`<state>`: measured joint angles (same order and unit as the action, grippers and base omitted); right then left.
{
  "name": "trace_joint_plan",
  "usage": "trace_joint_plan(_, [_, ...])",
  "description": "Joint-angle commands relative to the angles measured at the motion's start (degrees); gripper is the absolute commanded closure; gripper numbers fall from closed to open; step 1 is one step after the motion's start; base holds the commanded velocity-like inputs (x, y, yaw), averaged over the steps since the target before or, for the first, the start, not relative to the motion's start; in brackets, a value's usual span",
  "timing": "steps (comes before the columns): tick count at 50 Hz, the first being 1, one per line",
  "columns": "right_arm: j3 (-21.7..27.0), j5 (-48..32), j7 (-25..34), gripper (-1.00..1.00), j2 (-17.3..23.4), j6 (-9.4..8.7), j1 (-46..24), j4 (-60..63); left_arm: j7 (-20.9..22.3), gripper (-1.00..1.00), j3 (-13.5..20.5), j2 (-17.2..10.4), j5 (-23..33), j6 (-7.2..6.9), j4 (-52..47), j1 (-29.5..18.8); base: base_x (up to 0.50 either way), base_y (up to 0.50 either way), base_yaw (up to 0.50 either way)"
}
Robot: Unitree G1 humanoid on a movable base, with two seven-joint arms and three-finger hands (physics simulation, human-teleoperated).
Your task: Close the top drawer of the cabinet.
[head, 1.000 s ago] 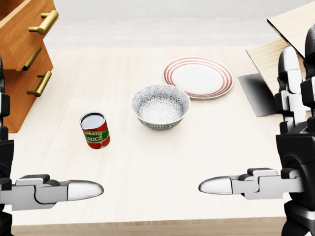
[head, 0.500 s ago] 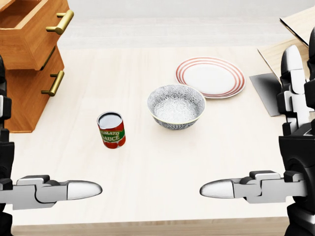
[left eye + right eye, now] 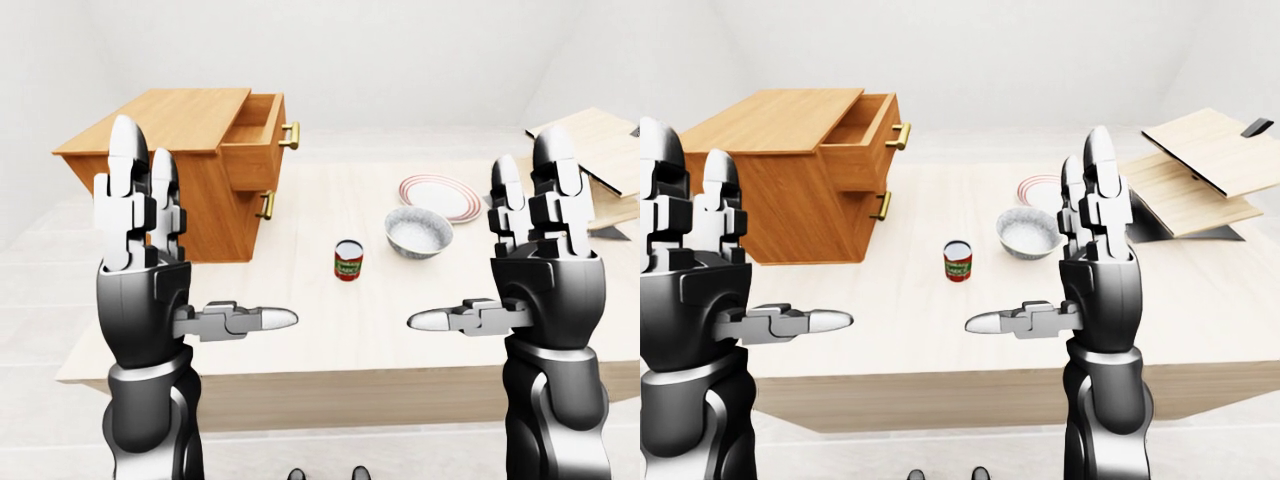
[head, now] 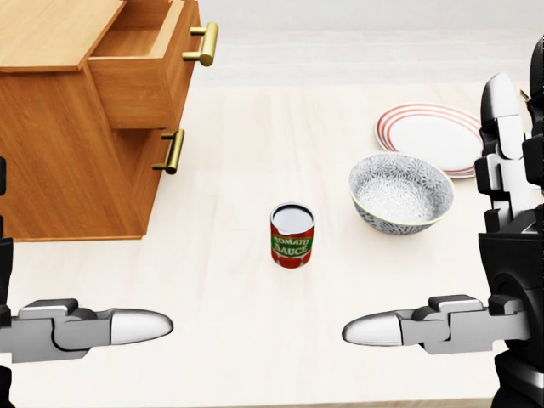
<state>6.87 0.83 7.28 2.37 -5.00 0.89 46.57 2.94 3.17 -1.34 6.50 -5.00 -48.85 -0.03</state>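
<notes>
A wooden cabinet (image 4: pixel 68 161) stands on the table at the upper left of the head view. Its top drawer (image 4: pixel 140 68) is pulled out toward the right, with a brass handle (image 4: pixel 204 42). The lower drawer, with its own brass handle (image 4: pixel 172 151), is shut. My left hand (image 3: pixel 205 235) is open, fingers upright and thumb pointing inward, held low and well short of the cabinet. My right hand (image 3: pixel 485 235) is open in the same pose on the right. Both hands are empty and touch nothing.
On the light table (image 4: pixel 229 323) stand a tomato sauce can (image 4: pixel 292 235) in the middle, a patterned bowl (image 4: pixel 400 194) to its right and a red-rimmed plate (image 4: pixel 429 136) beyond it. Tilted wooden boards (image 3: pixel 1200 165) lie at the far right.
The whole picture has shifted to the right, so the camera has moved left. The cabinet and its open drawer now show much more fully. The hands keep their pose.
</notes>
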Motion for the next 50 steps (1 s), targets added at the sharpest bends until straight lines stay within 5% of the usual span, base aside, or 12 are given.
trace_joint_plan(1, [-0.28,-0.22,0.31,-1.00,-0.04,0.00,0.41,-0.46,0.17,-1.00,0.17,0.02,-0.20,0.00,0.39,0.07,0.15,0.50,0.00])
trace_joint_plan(32, [-1.38,-1.30,0.79,-1.00,-0.68,0.00,2.45,-2.14,0.23,-1.00,-0.18,0.42,-0.23,0.00,1.00,2.01,0.16,0.50,0.00])
trace_joint_plan(50, [-0.87,-0.74,0.51,-1.00,-0.70,0.00,2.56,-2.31,-0.16,-1.00,-1.49,0.48,0.49,0.00,-0.32,1.48,0.28,-0.02,0.00])
